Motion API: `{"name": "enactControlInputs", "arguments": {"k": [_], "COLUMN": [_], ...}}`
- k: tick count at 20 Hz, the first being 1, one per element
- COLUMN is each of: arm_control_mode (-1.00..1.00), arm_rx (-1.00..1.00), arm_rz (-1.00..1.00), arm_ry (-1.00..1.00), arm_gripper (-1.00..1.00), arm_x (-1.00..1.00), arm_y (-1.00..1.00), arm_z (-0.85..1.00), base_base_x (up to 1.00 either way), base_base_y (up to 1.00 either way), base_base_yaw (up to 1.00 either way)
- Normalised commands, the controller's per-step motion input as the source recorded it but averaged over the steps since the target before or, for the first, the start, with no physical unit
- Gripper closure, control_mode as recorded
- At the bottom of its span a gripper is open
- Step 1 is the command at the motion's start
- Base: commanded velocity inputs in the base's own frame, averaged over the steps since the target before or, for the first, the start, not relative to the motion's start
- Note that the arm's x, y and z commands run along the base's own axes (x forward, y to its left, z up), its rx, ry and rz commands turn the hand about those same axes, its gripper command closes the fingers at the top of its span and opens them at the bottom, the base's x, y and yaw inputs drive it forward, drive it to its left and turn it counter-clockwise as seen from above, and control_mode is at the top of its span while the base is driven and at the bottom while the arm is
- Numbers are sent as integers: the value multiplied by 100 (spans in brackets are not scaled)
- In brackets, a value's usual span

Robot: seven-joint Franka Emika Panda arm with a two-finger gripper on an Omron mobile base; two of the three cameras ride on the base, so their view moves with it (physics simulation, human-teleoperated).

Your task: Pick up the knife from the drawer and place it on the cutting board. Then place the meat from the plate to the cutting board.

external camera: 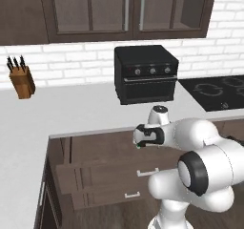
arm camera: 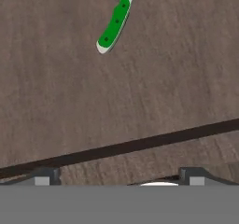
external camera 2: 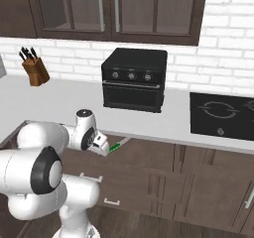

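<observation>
Here the gripper [arm camera: 119,176] hangs over the open drawer [arm camera: 70,87], its 2 fingertips [arm camera: 42,177] set wide apart at the bottom of the hand view with nothing between them. The knife [arm camera: 114,24] lies flat on the drawer floor at the top centre of that view, green handle toward the lower left, blade running off the top edge, well apart from the fingertips. A dark line crosses the wood from lower left to right, between the knife and the fingertips.

In the right base view the knife [external camera 2: 115,146] shows as a small green sliver just right of the hand, left of centre, under the counter [external camera 2: 59,100] edge. In the left base view the hand sits at centre above the drawer [external camera: 95,151].

An oven [external camera: 145,74] stands on the counter at upper centre, a knife block [external camera: 21,80] at the left and a cooktop [external camera: 214,92] at the right.
</observation>
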Motion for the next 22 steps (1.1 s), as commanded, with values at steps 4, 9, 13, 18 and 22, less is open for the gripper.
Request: {"name": "enactControlInputs", "arguments": {"k": [4,9,13,18,22], "arm_control_mode": [-100,-100,-100,-100,-100], "arm_rx": [-2,-2,-1,0,0], "arm_rz": [-6,0,0,0,0], "arm_ry": [-2,1,0,0,0], "arm_gripper": [-100,-100,-100,-100,-100], "arm_x": [24,0,0,-63,-100], "arm_y": [0,0,0,0,0], "arm_z": [-33,-59,-37,-17,-16], "base_base_x": [0,0,0,0,0], "base_base_y": [0,0,0,0,0], "base_base_yaw": [0,0,0,0,0]}}
